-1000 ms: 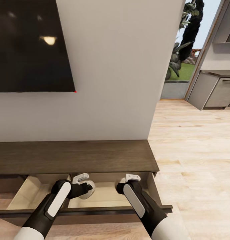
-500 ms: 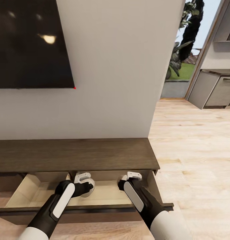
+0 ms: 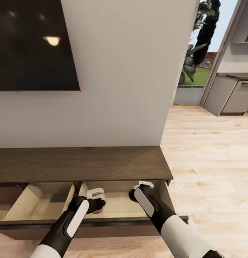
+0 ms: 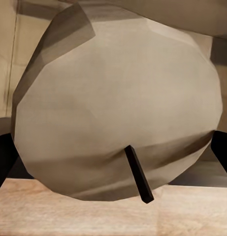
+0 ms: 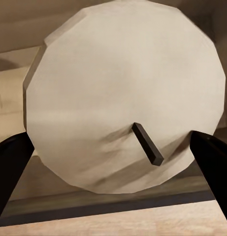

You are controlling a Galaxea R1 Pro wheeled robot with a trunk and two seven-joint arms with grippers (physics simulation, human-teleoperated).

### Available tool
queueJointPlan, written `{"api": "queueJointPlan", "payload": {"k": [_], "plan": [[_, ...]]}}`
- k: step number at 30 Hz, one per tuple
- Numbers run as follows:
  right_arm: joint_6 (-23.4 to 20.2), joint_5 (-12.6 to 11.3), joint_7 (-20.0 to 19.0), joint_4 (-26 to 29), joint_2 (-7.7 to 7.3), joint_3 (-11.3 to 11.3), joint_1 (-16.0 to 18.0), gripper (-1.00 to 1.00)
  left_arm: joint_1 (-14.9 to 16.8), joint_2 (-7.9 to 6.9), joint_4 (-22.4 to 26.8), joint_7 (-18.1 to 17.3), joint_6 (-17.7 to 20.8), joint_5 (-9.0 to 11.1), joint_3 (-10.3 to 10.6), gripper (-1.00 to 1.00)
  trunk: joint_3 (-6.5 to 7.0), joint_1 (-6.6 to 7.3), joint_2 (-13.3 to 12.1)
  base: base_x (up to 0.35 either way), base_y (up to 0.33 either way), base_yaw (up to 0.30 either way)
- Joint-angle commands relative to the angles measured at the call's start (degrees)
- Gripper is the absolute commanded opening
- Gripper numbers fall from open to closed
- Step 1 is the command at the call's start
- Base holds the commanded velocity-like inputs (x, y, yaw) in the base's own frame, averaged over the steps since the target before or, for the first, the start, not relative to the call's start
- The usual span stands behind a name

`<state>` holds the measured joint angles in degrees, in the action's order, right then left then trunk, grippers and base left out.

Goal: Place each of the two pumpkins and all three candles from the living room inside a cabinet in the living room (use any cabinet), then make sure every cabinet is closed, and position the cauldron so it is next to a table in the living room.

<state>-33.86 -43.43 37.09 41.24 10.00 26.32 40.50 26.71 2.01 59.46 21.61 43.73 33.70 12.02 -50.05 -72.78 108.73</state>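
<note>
Tan candle (image 4: 118, 108) between jaws (left).

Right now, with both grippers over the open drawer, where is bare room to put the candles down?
The pale left compartment of the cabinet lies bare, between its outer wall and the divider. The right compartment is crowded: the left gripper and right gripper each hold a candle there, leaving a bare strip between them.
</note>
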Motion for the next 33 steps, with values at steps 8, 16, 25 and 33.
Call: {"api": "queueJointPlan", "payload": {"k": [8,16,25,33], "plan": [[0.0,-0.2,0.0,0.0,0.00,0.1,0.0,-1.00,0.0,0.07,0.0,-0.4,-0.1,-0.1,0.0,-1.00,-0.90,-1.10,2.0,0.000,0.000,0.000],[0.0,-0.2,0.0,0.0,0.00,0.1,0.0,-1.00,0.0,-0.01,0.2,-0.8,0.1,-0.1,0.1,-1.00,-0.90,-1.10,2.0,0.040,0.050,0.000],[0.0,-0.2,0.0,0.0,0.00,0.1,0.0,-1.00,0.0,-0.20,0.3,-0.8,0.3,-0.1,-0.1,-1.00,-0.90,-1.10,2.0,0.131,0.115,0.000],[-0.2,-0.3,0.0,-0.1,0.00,0.1,0.0,-1.00,0.0,0.00,0.3,-0.8,0.5,-0.1,-0.1,-1.00,-0.90,-1.10,2.0,0.055,0.043,0.000]]}}
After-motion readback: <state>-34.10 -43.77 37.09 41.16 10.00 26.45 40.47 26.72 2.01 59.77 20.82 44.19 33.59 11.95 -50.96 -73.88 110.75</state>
